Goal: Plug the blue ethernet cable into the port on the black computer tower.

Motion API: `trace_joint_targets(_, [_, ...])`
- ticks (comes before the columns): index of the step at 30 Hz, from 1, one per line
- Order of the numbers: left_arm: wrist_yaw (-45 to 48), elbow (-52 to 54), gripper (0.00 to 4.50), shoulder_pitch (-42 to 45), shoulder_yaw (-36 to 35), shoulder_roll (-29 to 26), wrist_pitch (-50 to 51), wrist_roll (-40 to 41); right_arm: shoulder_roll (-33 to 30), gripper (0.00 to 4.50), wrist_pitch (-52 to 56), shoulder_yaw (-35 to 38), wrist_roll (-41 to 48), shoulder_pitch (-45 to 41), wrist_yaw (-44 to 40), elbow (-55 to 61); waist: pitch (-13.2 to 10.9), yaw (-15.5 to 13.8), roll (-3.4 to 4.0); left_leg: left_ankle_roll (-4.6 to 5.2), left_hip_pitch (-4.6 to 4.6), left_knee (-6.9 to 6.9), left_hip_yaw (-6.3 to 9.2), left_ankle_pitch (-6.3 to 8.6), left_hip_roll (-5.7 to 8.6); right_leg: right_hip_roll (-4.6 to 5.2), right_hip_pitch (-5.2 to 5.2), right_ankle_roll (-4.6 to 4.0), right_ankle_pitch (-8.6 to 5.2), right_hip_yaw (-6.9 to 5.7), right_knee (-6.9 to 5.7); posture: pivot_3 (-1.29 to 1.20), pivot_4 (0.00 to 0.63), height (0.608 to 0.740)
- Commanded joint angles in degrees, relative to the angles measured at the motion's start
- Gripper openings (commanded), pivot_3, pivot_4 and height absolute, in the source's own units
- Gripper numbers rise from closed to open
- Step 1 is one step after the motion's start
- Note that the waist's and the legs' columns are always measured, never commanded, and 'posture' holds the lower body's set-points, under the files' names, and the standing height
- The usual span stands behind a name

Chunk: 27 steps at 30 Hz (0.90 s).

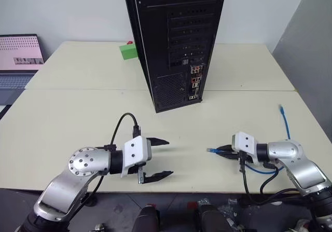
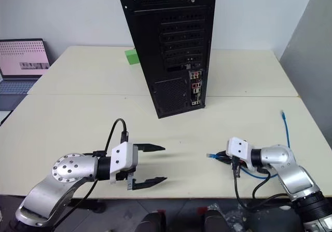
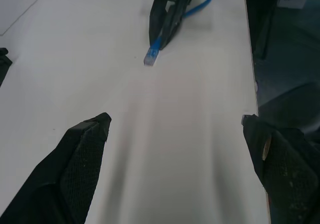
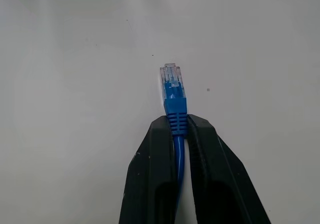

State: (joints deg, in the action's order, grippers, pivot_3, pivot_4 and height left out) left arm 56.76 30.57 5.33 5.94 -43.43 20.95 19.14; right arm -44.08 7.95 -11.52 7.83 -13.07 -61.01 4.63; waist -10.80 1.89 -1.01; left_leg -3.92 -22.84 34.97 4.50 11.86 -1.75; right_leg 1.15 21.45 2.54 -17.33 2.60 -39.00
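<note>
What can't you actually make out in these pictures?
- Which socket on the tower is the port: the connectors look too small in the eye views.
- The tower's top: cut off by the upper edge.
- The cable's middle: it runs behind the right hand and arm.
- The laptop: cropped by the left edge.

I work in what looks like a lab or office test room: two pale tables (image 1: 78, 118) pushed together against a bare white wall (image 1: 67, 9), a tower (image 1: 176, 40) standing on them, a laptop (image 1: 18, 60) open at the side.
</note>
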Motion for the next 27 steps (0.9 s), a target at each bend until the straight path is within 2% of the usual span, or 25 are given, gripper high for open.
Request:
trace_joint_targets(1, [-0.2, -2.3, 4.5, 2.7, 0.8, 0.8, -1.0, -0.6, 1.4, 0.11, 4.3, -0.6, 1.4, -3.4, -0.1, 6.9, 0.0, 0.1, 0.0, 0.0, 0.0, 0.0, 0.0, 0.0, 0.0, 0.0, 0.01, 0.0, 0.0, 0.01, 0.0, 0.0, 0.15, 0.74])
trace_joint_targets(8, [1.7, -9.8, 4.5, 7.9, 5.2, 3.0, -4.8, -4.3, 5.5, 0.1, 13.1, -4.0, 1.6, -9.6, 0.5, 12.3, 0.0, -0.1, 0.0, -0.01, -0.05, 0.0, 0.04, 0.0, 0.01, 0.0, 0.0, -0.01, 0.01, -0.03, 0.02, 0.0, 0.15, 0.74])
trace_joint_targets(19, [2.8, -19.1, 4.5, 13.6, 8.7, 7.4, -10.4, -7.8, 9.8, 0.09, 17.2, -7.7, 0.7, -13.7, 1.0, 12.7, 0.0, -0.1, 0.0, -0.01, -0.07, 0.01, 0.06, 0.0, 0.03, 0.0, 0.04, -0.02, 0.01, -0.07, -0.01, 0.0, 0.15, 0.74])
trace_joint_targets(20, [2.9, -19.6, 4.2, 13.8, 8.8, 7.7, -10.8, -8.0, 10.0, 0.09, 17.3, -7.9, 0.7, -13.9, 1.1, 12.8, 0.0, -0.1, 0.0, -0.01, -0.06, 0.01, 0.07, 0.0, 0.03, 0.0, 0.05, -0.02, 0.01, -0.07, -0.01, 0.0, 0.15, 0.74])
trace_joint_targets(22, [3.0, -20.4, 4.01, 14.1, 8.9, 8.2, -11.2, -8.2, 10.3, 0.09, 17.4, -8.1, 0.7, -14.0, 1.1, 12.9, 0.0, 0.0, 0.0, 0.0, -0.06, 0.01, 0.08, 0.0, 0.02, -0.01, 0.05, -0.02, 0.01, -0.08, -0.02, 0.0, 0.15, 0.74])
trace_joint_targets(27, [3.6, -21.4, 3.04, 14.5, 8.8, 8.8, -11.7, -8.2, 10.7, 0.09, 17.5, -8.6, 0.5, -14.2, 1.2, 13.1, 0.0, 0.0, 0.0, 0.0, -0.07, 0.01, 0.08, 0.0, 0.03, 0.0, 0.04, -0.02, 0.01, -0.08, -0.02, 0.0, 0.15, 0.74])
